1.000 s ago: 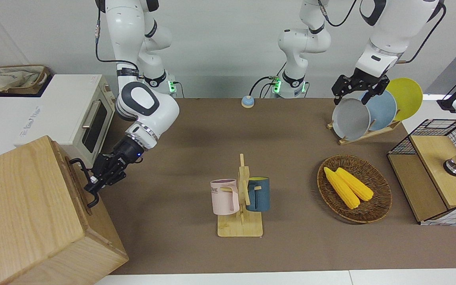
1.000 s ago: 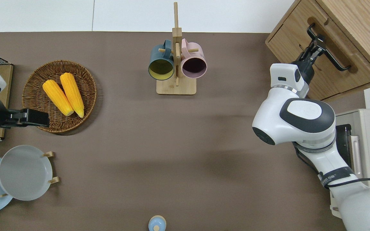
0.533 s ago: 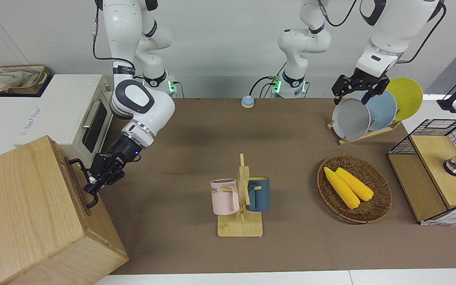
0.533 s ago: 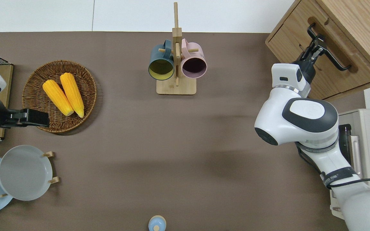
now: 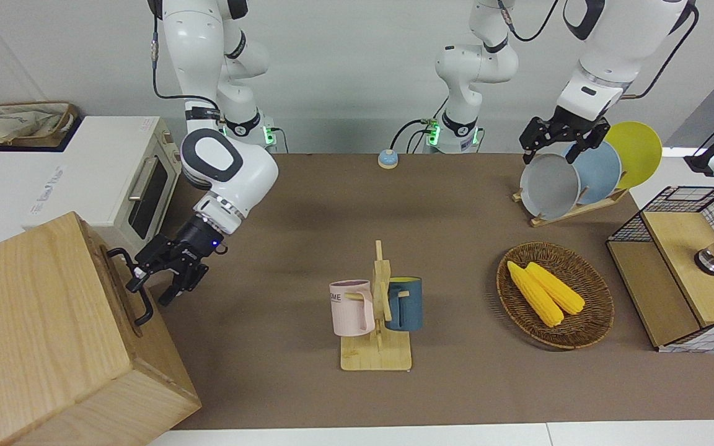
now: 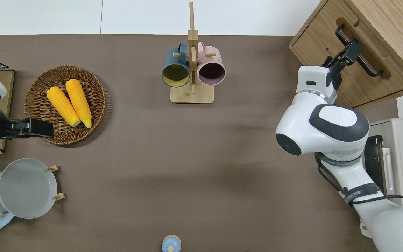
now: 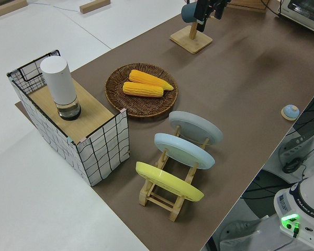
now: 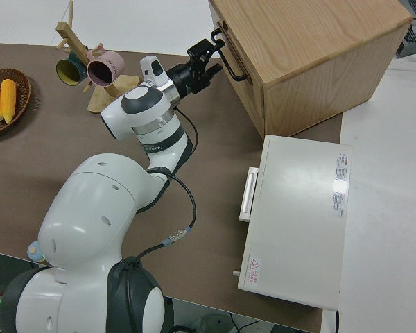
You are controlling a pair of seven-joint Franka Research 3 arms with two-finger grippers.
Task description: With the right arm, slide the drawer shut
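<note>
The right arm's hand [image 5: 154, 286], fingers spread, hovered at the black handle [image 6: 359, 57] of the nearly shut drawer [image 6: 353, 75] at the tabletop's corner, where a snagged finger could tug it open.

Four fixed cameras ring one brown table [image 5: 468, 396], each from a raised spot.

The front camera faces the robots across the table, arm bases along the top of the frame. The overhead camera looks straight down, the arms entering from the left edge and the bottom right corner. Both take in most of the tabletop and share the mug rack [image 5: 377, 322] [image 6: 191, 70] near frame centre. The left side camera looks diagonally along the table from the wire-mesh box [image 7: 73, 123] end, the mug rack at the top edge. The right side camera sits close above the right arm [image 8: 149, 125], facing the wooden box [image 8: 305, 62].
</note>
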